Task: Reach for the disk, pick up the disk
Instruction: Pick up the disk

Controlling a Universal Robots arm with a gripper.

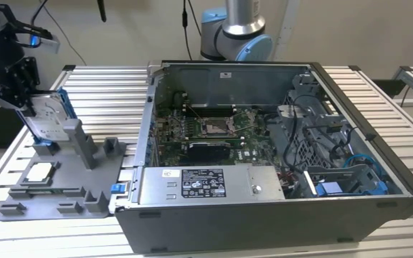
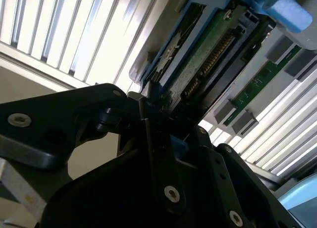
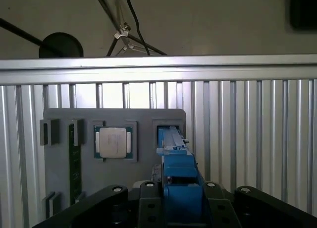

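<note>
**Robotics laboratory cell.** A slatted aluminium worktop (image 1: 106, 91) is carrying an opened desktop computer case (image 1: 264, 226), with its motherboard (image 1: 206, 129) lying exposed. Behind the case, an industrial robot arm (image 1: 239, 27) is standing, and cables (image 1: 185, 21) are hanging against a bare wall. Beside the case, on the exterior view's left, a grey fixture tray (image 1: 63, 185) is holding a processor chip (image 1: 39, 173) in a fitted recess.

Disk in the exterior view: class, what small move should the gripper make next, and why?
Probably a slow, straight lift. The gripper looks closed on the disk, which stands upright with its lower end at the grey holder, so it should clear that first.
</note>
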